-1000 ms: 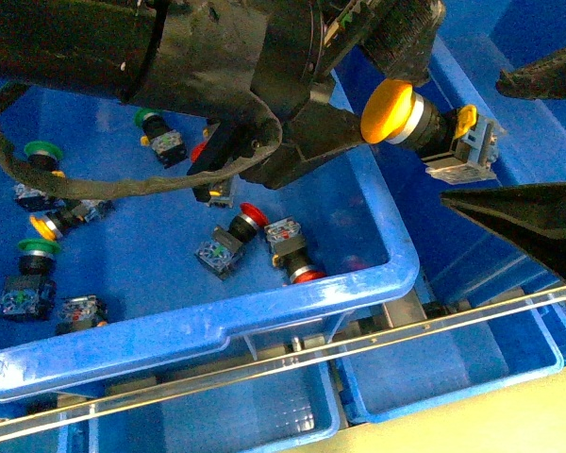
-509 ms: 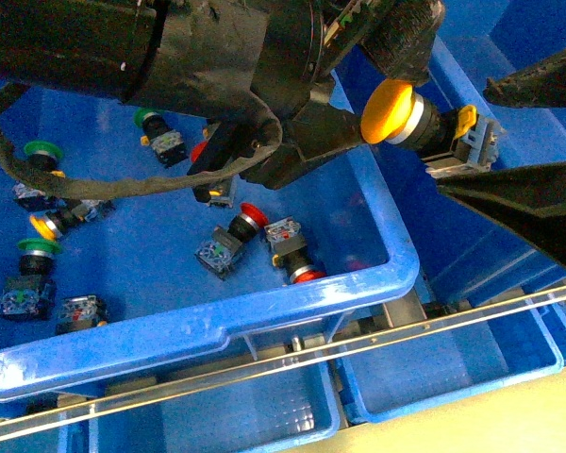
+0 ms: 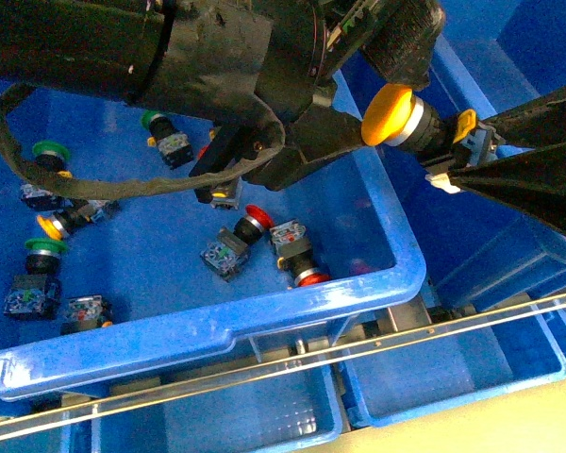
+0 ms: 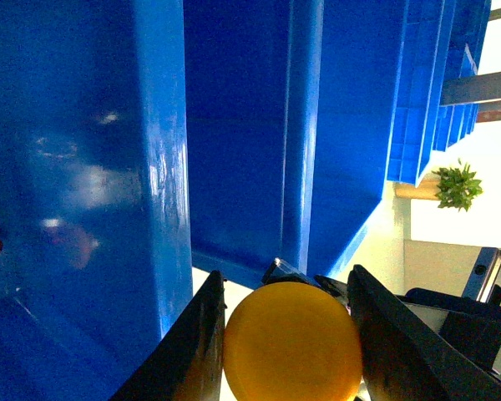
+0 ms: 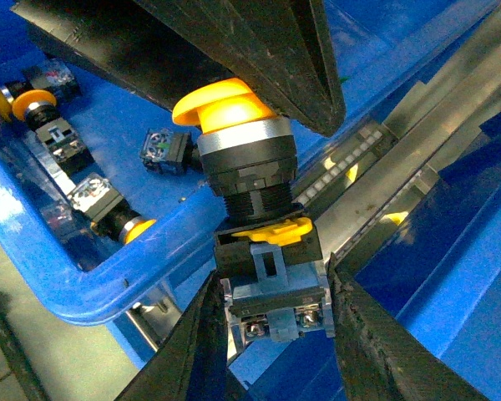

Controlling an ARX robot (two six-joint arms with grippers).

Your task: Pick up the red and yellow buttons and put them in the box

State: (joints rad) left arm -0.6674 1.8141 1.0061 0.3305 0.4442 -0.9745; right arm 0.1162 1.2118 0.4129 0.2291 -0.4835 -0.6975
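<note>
Handling of yellow push button (image 3: 417, 123): likely light, rigid, slippery on glossy cap (image 4: 288, 342). Hangs in mid-air near box (image 3: 467, 80) rim, clamped at cap by left gripper (image 4: 285, 288). Take at flat-sided contact block (image 5: 275, 305), flanked by right gripper (image 5: 274, 280); cannot tell whether closed.

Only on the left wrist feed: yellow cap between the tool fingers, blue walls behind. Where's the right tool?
Observer: The right tool has a finger on either side of the yellow button's contact block. I cannot tell if it is clamped.
Operator: Where's the button hanging?
Observer: Front view shows it past the source bin's right wall, in front of the neighbouring box.
Operator: Reds left?
Observer: At least two red buttons lie in the source bin.
</note>
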